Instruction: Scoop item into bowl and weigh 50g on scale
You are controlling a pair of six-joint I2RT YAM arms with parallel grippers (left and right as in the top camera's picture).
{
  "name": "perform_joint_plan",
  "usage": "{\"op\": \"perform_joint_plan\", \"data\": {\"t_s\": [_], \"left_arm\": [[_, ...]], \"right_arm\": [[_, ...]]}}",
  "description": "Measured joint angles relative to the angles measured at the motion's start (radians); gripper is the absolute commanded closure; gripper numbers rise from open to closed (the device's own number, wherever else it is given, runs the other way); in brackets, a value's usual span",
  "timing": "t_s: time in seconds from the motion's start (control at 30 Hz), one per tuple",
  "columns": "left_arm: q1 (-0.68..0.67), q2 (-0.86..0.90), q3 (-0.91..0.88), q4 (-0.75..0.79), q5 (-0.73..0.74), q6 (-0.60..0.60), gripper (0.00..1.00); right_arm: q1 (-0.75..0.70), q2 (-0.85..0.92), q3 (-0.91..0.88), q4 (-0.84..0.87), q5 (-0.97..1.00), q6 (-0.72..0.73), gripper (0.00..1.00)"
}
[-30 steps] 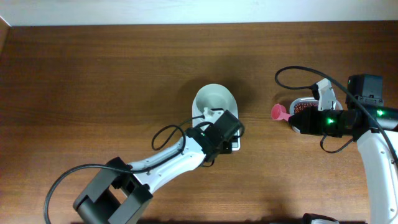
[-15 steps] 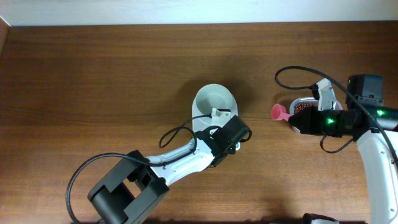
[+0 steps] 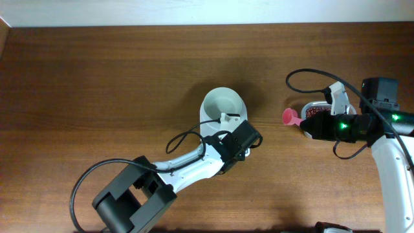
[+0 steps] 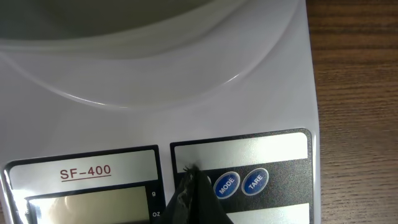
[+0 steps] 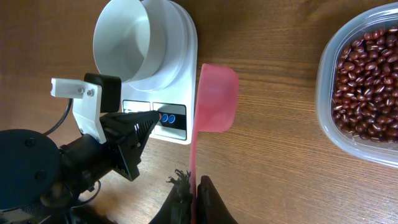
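Observation:
The white bowl [image 3: 223,103] stands on the white scale [image 5: 180,74]; the bowl also shows in the right wrist view [image 5: 124,37]. My left gripper [image 4: 193,177] is shut, and its tip touches the scale's front panel just left of the blue MODE button [image 4: 226,184]. In the overhead view the left gripper [image 3: 234,137] covers the scale's front. My right gripper [image 5: 194,186] is shut on the handle of a pink scoop [image 5: 216,99], which looks empty and hangs right of the scale. The red-brown beans [image 5: 367,81] lie in a clear tub at the right.
The clear tub [image 3: 315,109] is partly hidden under my right arm. A TARE button [image 4: 255,181] sits right of MODE, and the scale's display [image 4: 87,202] is at the left. Black cables loop near both arms. Bare wooden table [image 3: 97,84] lies to the left.
My left gripper has moved a little down and to the right onto the scale's front panel, then stayed still. The right arm and the scoop have not moved.

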Motion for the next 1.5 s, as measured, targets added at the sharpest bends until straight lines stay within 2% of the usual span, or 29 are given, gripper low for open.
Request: {"op": "perform_joint_plan", "data": {"t_s": [0.33,0.53,0.77,1.5], "left_arm": [[-0.001,0.037,0.043,-0.006,0.034,-0.006,1.00],[0.026,0.040,0.060,-0.059,0.101,-0.121,1.00],[0.037,0.034,0.063,-0.085,0.101,-0.185,1.00],[0.039,0.035,0.053,-0.082,0.079,-0.169,1.00]], "right_arm": [[0.000,0.000,0.000,0.000,0.000,0.000,0.96],[0.000,0.000,0.000,0.000,0.000,0.000,0.96],[0.000,0.000,0.000,0.001,0.013,0.000,0.96],[0.000,0.000,0.000,0.001,0.053,0.000,0.96]]}}
